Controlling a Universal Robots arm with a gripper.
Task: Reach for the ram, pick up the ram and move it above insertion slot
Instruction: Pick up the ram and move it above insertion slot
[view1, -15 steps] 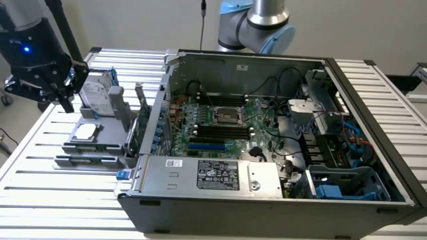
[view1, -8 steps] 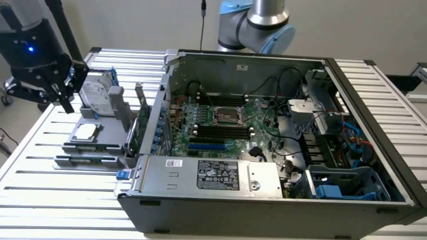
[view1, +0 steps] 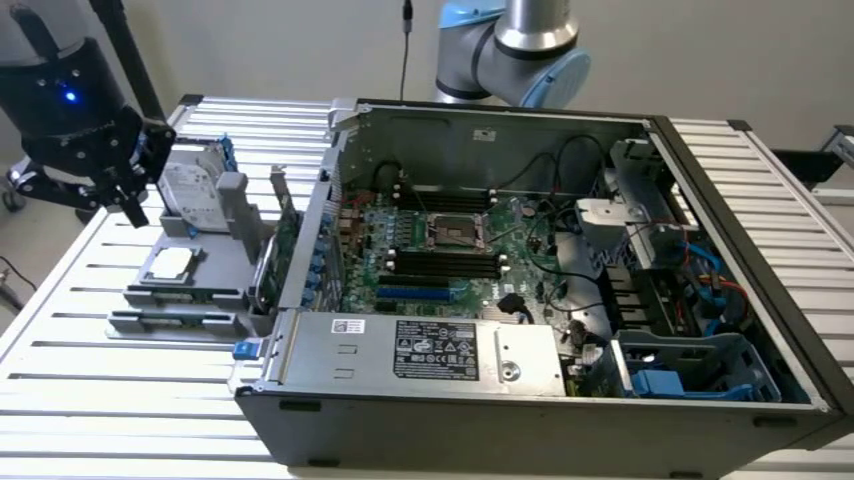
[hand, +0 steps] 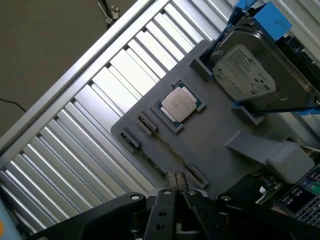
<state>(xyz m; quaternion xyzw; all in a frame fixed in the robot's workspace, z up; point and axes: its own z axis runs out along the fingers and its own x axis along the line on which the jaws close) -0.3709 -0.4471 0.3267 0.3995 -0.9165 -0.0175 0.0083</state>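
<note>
Fingers (hand: 171, 181) on the black arm sit pressed together, tip against tip, with nothing between them. On the exterior view I see them (view1: 127, 205) hanging at that view's left, above the far end of the moulded grey plastic fixture (view1: 220, 255), well apart from the open black computer case (view1: 534, 420).

The ram (view1: 184, 295) is a long, narrow green circuit-board stick, lying low in a slot along the near edge of that fixture. From here it reads as a thin green strip framed by grey clips; I cannot tell its chips or label. It stays in its holder, untouched, nearer the camera than the fingers.

Just beside it on the fixture rests the square silver processor chip (view1: 171, 263), and behind that stands the silver hard drive in its blue bracket (view1: 194, 185). The fixture sits on the slatted aluminium table (view1: 67, 320). Inside the case, the motherboard's long black memory slots (view1: 447, 262) lie side by side.
</note>
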